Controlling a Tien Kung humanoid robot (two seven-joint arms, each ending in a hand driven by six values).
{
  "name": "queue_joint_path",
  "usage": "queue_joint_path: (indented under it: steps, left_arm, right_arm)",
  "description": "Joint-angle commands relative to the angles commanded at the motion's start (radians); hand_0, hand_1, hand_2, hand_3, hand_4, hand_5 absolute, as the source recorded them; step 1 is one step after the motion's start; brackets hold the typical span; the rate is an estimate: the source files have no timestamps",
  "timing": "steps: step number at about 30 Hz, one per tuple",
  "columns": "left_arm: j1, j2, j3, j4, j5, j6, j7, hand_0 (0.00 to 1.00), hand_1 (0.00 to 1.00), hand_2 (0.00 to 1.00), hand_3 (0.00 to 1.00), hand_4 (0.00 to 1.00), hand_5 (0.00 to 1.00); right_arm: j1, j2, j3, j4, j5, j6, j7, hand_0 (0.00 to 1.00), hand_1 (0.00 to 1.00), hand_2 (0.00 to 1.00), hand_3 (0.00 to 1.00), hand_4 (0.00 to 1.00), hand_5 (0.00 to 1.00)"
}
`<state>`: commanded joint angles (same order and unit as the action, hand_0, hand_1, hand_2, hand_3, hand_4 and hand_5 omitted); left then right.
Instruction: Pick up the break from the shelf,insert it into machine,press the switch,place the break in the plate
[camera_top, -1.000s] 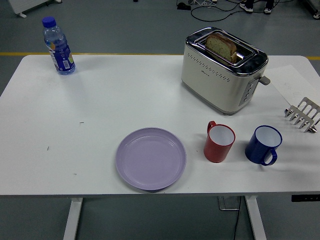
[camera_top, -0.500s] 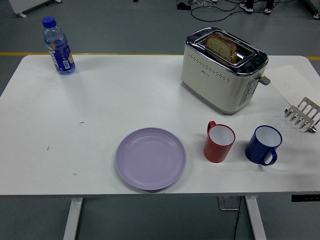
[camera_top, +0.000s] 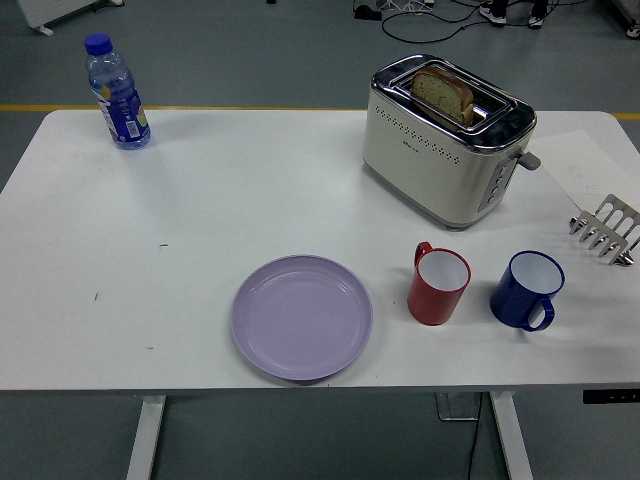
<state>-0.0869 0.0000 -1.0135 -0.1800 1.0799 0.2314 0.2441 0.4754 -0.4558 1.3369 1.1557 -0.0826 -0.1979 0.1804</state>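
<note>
Nothing has moved: we see the bread slice (camera_top: 443, 94) standing in the toaster (camera_top: 447, 142), the plate (camera_top: 302, 317) bare, and neither hand in view.

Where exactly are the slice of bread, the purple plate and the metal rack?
slice of bread (camera_top: 444, 93), head view, crust face standing out of the toaster slot.
purple plate (camera_top: 247, 345), head view, left rim.
metal rack (camera_top: 610, 228), head view, upright prongs.

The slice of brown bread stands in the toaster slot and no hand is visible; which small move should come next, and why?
Probably bring a hand in over the cream and chrome toaster to grasp the brown bread slice. It sticks up from the slot, and the round lilac plate holds nothing yet.
</note>
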Motion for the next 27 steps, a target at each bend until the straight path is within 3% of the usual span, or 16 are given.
queue_joint_path:
  steps: [19, 27]
  left_arm:
    - [-0.006, 0.0, 0.007, 0.0, -0.013, -0.003, -0.003, 0.62, 0.45, 0.454, 0.505, 0.256, 0.814]
    - [-0.009, 0.001, 0.006, 0.0, -0.016, -0.005, -0.006, 0.621, 0.449, 0.455, 0.505, 0.254, 0.811]
  right_arm:
    - [0.0, 0.002, 0.008, -0.017, 0.084, -0.045, 0.015, 0.892, 0.785, 0.823, 0.782, 0.639, 0.53]
    - [0.001, 0.001, 0.011, -0.026, 0.15, -0.087, 0.053, 0.866, 0.774, 0.804, 0.765, 0.614, 0.512]
